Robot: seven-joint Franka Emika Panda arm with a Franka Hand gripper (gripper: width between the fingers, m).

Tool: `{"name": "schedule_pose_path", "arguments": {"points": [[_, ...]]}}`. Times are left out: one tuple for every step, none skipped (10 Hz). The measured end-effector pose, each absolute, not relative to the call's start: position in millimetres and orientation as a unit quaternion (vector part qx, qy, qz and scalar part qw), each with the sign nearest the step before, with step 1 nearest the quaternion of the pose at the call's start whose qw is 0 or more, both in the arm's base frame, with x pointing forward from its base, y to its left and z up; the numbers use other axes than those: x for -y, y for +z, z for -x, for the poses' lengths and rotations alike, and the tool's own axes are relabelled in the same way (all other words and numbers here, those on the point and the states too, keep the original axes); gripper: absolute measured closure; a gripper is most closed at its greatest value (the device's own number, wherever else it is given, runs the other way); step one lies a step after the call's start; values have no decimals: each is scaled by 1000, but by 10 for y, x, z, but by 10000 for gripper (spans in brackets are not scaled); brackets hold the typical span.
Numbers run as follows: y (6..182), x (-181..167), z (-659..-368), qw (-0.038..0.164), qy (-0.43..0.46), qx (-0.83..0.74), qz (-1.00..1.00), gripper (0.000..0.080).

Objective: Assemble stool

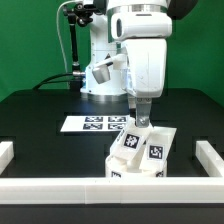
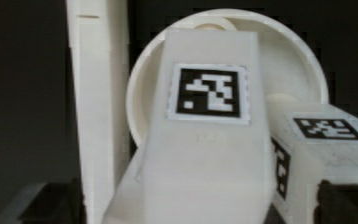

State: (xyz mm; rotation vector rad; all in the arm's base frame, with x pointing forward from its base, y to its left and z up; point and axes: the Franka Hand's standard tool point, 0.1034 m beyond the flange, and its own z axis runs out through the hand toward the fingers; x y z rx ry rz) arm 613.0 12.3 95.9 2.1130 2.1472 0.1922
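Note:
The stool's round white seat (image 1: 133, 168) lies against the front rail, and shows as a pale disc in the wrist view (image 2: 274, 50). Three tagged white legs stand on it, with one (image 1: 128, 143) under my gripper and one (image 1: 156, 150) to the exterior view's right. My gripper (image 1: 140, 120) is down over the first leg. In the wrist view that leg (image 2: 202, 130) runs up between my dark fingers (image 2: 48, 205), which stand apart at both sides of it with a gap showing. The second leg (image 2: 327, 135) is beside it.
The marker board (image 1: 95, 123) lies behind the stool parts. White border rails run along the front (image 1: 60, 185), the exterior view's left (image 1: 6, 152) and right (image 1: 210, 153). The front rail also shows in the wrist view (image 2: 98, 110), close to the seat.

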Motion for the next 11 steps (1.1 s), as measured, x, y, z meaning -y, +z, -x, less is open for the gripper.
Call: {"name": "schedule_pose_path", "arguments": {"points": [[959,-112,-6140,62,64,-709,-700,150],[960,-97,-6145,62,64,-707,-701,150],[956,-78,-6146,62,63,-706,-703,150],[947,-67,-6145,62,63,-704,-705,277],[939,-66,-6144,61,63,-702,-707,277],[938,-66,-6144,61,63,-699,-710,466],[937,-67,-6144,61,63,-698,-711,465],[938,-68,-6144,61,63,-697,-712,465],[938,-68,-6144,60,63,-695,-713,465],[940,-66,-6146,60,64,-690,-719,465],[940,-66,-6146,60,64,-689,-719,465]]}}
